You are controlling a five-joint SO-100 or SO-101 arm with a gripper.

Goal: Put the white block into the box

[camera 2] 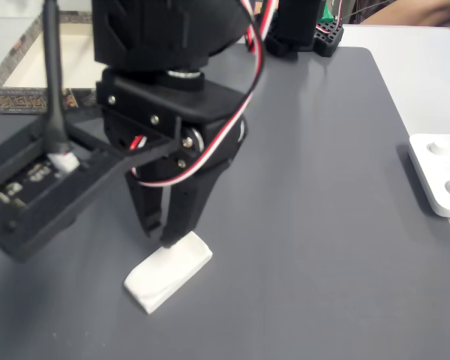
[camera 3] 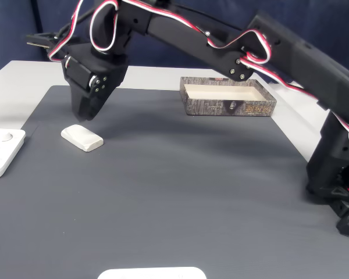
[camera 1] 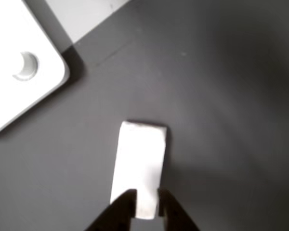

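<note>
Block [camera 3: 82, 137] lies flat on worktop [camera 3: 180, 192], not lifted. Gripper [camera 1: 147, 202] tips close together, above its near end at 6 o'clock in other view; no pinch yet. Box [camera 3: 228, 97] empty, well apart. Grasp, carry, drop all remain.

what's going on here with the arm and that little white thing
A black robot arm is reaching down over the white block, which lies flat on the dark grey mat. The gripper has its fingertips close together above one end of the block, not visibly squeezing it yet. The box sits further back on the mat with nothing visible inside. A white plate lies nearby.
</note>
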